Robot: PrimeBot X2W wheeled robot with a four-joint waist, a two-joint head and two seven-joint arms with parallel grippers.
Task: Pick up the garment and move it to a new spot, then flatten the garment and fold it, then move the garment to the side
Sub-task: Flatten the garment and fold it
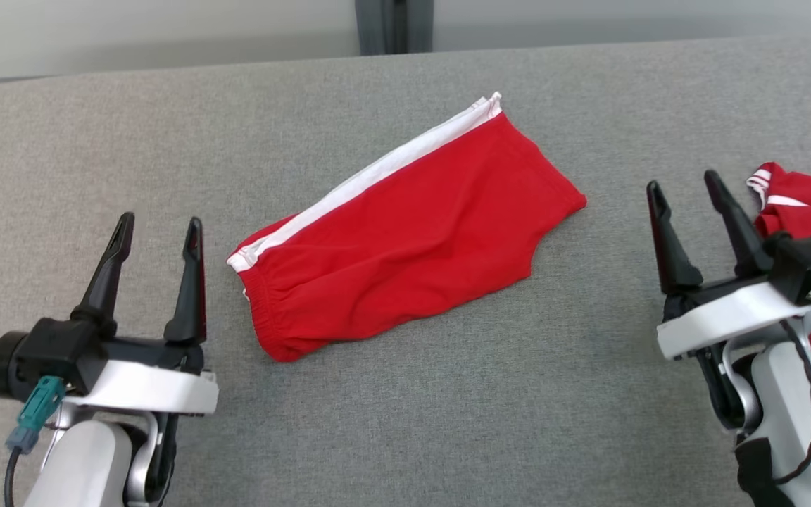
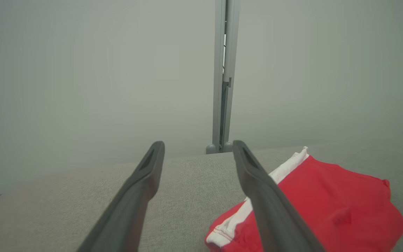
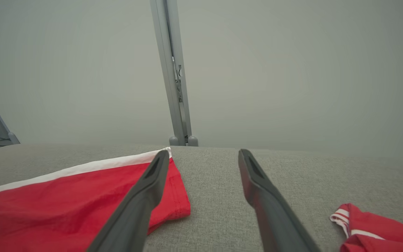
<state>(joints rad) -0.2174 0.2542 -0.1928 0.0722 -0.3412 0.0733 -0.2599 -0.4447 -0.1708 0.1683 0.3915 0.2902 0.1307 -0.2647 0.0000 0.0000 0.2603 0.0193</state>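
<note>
You're seeing the red shorts (image 1: 405,246) lying flat on the grey padded table (image 1: 448,408), roughly mid-table and set on a diagonal. A white stripe is running along their far edge. The elastic waistband end is pointing toward your near left and the leg hem toward your far right. Nothing is sitting on top of them, and neither gripper is touching them.

A second red garment with white trim (image 1: 810,204) is lying bunched well to the right of the shorts, at the table's right edge. It is partly hiding behind the right wrist. A grey post (image 1: 393,24) is standing behind the shorts, past the table's far edge, with a plain pale wall behind it. Bare grey fabric is showing between the shorts and each gripper.

The left gripper (image 1: 160,221) is hovering just left of the waistband end, with its fingers spread apart, holding nothing and pointing away from you. In its wrist view the right finger is overlapping the waistband corner, but the head view is showing a gap there.

The right gripper (image 1: 682,181) is hovering right of the hem end, between the shorts and the second garment. Its fingers are also spread wide and empty, tilting slightly left. Both wrists are sitting low over the table.
</note>
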